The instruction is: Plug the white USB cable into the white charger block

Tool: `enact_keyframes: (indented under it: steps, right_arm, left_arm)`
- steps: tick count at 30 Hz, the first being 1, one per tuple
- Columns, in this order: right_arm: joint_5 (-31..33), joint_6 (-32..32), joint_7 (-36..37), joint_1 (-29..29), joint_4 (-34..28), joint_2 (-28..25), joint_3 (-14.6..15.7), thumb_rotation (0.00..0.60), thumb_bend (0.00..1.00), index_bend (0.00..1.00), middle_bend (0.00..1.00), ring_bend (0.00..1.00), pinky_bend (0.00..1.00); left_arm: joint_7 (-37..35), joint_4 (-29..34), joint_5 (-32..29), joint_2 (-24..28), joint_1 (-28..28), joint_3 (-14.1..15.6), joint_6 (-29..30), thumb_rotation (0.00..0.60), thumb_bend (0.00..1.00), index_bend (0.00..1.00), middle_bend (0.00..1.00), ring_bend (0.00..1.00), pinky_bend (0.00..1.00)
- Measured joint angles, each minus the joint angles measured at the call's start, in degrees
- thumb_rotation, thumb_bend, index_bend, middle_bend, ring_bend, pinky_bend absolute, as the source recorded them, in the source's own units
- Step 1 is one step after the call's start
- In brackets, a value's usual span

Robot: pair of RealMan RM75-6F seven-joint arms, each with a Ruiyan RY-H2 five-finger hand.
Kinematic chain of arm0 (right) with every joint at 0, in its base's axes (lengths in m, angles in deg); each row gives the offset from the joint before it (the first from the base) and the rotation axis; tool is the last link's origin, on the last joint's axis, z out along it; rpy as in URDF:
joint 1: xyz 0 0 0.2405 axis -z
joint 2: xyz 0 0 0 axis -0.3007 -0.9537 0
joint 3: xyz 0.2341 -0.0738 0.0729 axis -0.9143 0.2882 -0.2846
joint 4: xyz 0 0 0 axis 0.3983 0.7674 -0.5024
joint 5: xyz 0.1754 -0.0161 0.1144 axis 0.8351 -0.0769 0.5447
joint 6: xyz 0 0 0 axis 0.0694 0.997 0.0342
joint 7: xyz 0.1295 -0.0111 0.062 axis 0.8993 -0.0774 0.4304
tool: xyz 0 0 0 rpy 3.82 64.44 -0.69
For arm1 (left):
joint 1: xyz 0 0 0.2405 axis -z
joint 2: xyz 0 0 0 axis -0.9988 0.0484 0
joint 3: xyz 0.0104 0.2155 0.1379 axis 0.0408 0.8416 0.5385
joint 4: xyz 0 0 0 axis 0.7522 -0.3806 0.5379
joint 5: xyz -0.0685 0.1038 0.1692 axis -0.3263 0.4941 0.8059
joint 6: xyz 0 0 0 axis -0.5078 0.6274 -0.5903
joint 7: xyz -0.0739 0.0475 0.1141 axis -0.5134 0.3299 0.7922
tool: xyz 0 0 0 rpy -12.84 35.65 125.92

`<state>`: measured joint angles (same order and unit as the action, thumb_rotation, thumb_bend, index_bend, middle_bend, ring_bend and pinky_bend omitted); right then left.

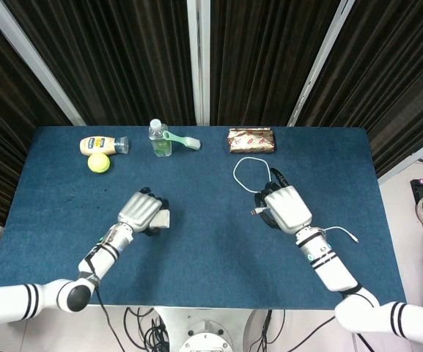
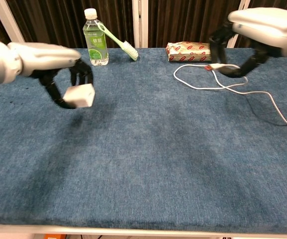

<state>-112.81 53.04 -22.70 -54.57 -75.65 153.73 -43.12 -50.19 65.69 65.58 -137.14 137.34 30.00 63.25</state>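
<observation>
My left hand (image 1: 141, 210) (image 2: 44, 62) grips the white charger block (image 2: 79, 95) (image 1: 163, 218) and holds it above the blue table, left of centre. My right hand (image 1: 287, 207) (image 2: 262, 31) pinches the plug end of the white USB cable (image 2: 217, 67), lifted off the cloth at the right. The cable's loop (image 1: 249, 173) lies on the table behind that hand, and its tail (image 2: 277, 110) trails off to the right. Block and plug are well apart, facing each other across the table's middle.
Along the back edge stand a green-labelled bottle (image 2: 95, 39) with a green toothbrush (image 2: 120, 44) leaning on it, a yellow bottle lying flat (image 1: 102, 144), a tennis ball (image 1: 98, 163) and a wrapped snack pack (image 2: 190, 51). The blue table (image 2: 143, 164) spans both views.
</observation>
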Motion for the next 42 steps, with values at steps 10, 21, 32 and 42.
enact_keyframes:
  steps: [10, 21, 32, 42]
  right_arm:
    - [15.8, 0.0, -13.3, -5.9, -0.4, 9.0, -4.4, 0.600, 0.54, 0.70, 0.55, 0.31, 0.00]
    - [24.9, 2.9, -18.0, -10.9, 4.3, 16.1, -7.8, 0.600, 0.54, 0.70, 0.55, 0.31, 0.00]
    - [32.0, 2.8, -20.3, -15.7, 8.4, 20.1, -10.1, 0.600, 0.54, 0.70, 0.54, 0.31, 0.00]
    - [34.7, 2.9, -20.8, -18.1, 9.6, 21.4, -10.8, 0.600, 0.54, 0.70, 0.54, 0.31, 0.00]
  left_arm:
    - [7.0, 1.9, -20.6, -1.9, 10.9, -3.6, 3.5, 0.600, 0.21, 0.43, 0.46, 0.35, 0.21]
    - [11.4, -1.4, -34.0, -4.5, 19.7, -4.7, 7.3, 0.600, 0.21, 0.44, 0.47, 0.36, 0.23]
    - [13.2, -3.0, -37.8, -5.9, 23.4, -4.8, 9.0, 0.600, 0.21, 0.44, 0.47, 0.36, 0.23]
    - [15.0, -3.4, -40.0, -6.5, 25.8, -4.8, 10.4, 0.600, 0.21, 0.44, 0.47, 0.36, 0.23]
